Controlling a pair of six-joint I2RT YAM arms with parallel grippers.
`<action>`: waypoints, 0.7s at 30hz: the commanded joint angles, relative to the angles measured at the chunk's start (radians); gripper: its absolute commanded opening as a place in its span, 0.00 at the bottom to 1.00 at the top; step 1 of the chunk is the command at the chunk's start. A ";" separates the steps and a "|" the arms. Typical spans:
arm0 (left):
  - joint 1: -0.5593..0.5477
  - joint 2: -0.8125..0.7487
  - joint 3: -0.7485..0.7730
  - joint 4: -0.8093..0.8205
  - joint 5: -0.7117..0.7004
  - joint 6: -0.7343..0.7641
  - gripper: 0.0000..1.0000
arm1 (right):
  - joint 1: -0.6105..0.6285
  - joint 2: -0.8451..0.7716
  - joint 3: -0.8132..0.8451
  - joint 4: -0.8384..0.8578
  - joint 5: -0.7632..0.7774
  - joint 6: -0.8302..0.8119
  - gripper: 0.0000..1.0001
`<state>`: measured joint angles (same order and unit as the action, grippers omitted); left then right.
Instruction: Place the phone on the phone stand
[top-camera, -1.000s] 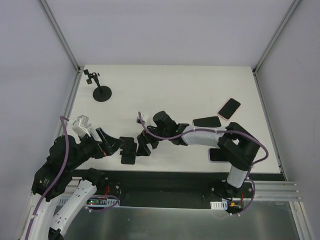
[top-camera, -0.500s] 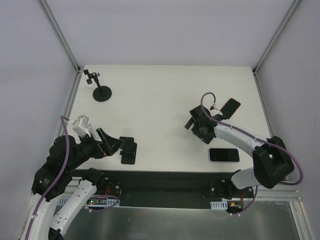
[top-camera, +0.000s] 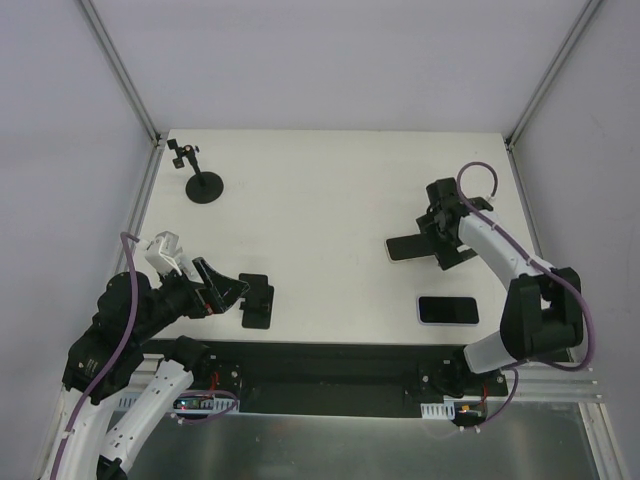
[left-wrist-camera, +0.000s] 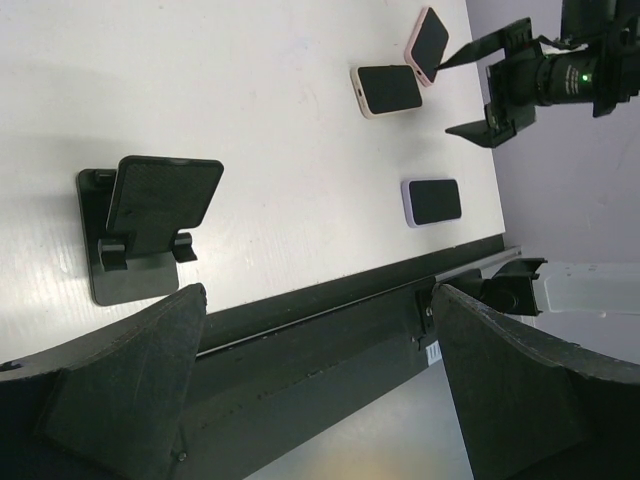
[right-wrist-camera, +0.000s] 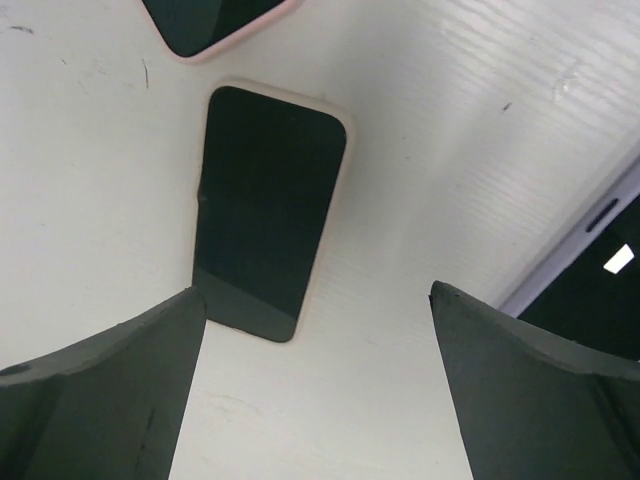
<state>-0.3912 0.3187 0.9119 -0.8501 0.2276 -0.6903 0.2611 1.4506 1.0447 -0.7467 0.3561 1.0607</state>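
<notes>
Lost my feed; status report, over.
Left end effector open, empty, by black folding phone stand, no phone on it. Right end effector open over pink-cased phone. Second pink-cased phone close alongside.

Nothing legible in any view.
The pink-cased phone (right-wrist-camera: 268, 210) and the lavender-cased phone (top-camera: 448, 310) lie on the table (top-camera: 330, 200) with dark, blank screens; the phone stand (left-wrist-camera: 150, 225) is plain black; a white tag (top-camera: 432, 410) by the right arm's base carries marks too small to read.

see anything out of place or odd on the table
Nothing stands out. The phone stand sits upright, and the pink-cased phone and lavender-cased phone lie flat on the table, apart, with no visible damage or spill.
</notes>
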 joint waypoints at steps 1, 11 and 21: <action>0.005 0.005 0.010 0.028 0.021 0.011 0.93 | -0.014 0.122 0.118 -0.074 -0.043 0.068 0.96; 0.003 0.010 0.024 0.028 0.030 0.009 0.94 | -0.031 0.324 0.259 -0.099 -0.098 0.142 0.96; 0.003 0.026 0.030 0.028 0.033 0.021 0.94 | -0.034 0.363 0.219 -0.080 -0.071 0.188 0.99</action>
<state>-0.3912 0.3275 0.9123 -0.8501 0.2352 -0.6903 0.2352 1.7992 1.2678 -0.7986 0.2729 1.2068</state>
